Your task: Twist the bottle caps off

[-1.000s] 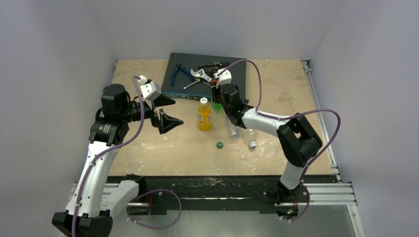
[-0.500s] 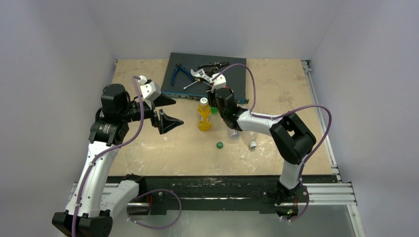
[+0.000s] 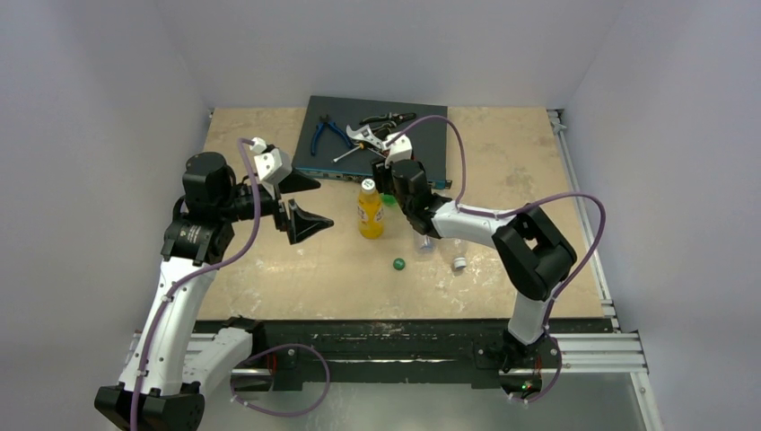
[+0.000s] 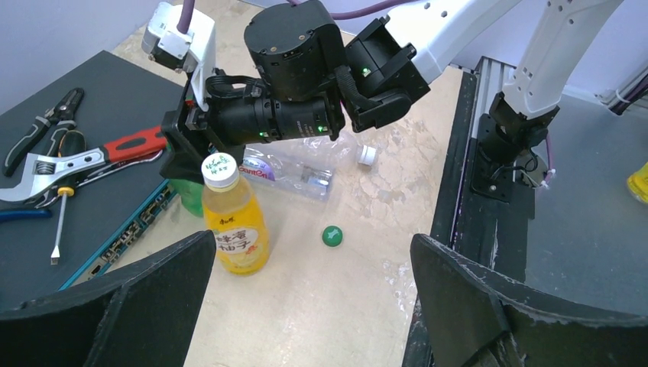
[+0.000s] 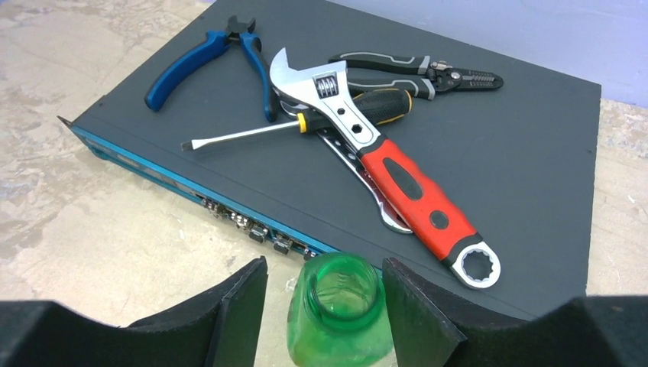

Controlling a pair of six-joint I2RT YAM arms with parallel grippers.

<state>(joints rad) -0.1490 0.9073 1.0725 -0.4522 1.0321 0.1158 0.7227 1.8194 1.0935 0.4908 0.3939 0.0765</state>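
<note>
Straddling the open neck of the green bottle (image 5: 336,336), the right gripper (image 5: 322,261) has its matte black fingers parted, with a sliver of desk showing between the left finger and the translucent, ribbed green plastic, so it only brackets the bottle. The bottle stands upright and capless on the desk (image 3: 269,278), a pale, mottled, scuffed surface, just in front of a flat dark box (image 5: 497,153) with a matte lid and a blue front edge lined with ports. On that lid lie a shiny steel adjustable wrench (image 5: 405,183) with a red grip, blue-handled pliers (image 5: 191,65), a slim screwdriver (image 5: 252,134) and black-handled wire strippers (image 5: 428,69). Just beside the green bottle stands the orange-yellow bottle (image 4: 235,229), smooth and rounded, its white cap (image 4: 219,170) on. A clear bottle (image 4: 294,174) lies on its side under the right forearm, and a small white cap (image 4: 367,155) shows near more crinkled clear plastic; whether it is screwed on cannot be told. The dark green cap (image 4: 331,235) lies loose and flat on the desk, apart from the bottles. The left gripper (image 3: 308,201) hangs spread wide to the left of the orange-yellow bottle, holding nothing. Compared with a second ago, the right wrist has swung slightly leftward, its fingers have loosened, and the forearm now covers more of the clear bottles; the left arm and the green cap have not moved.
</note>
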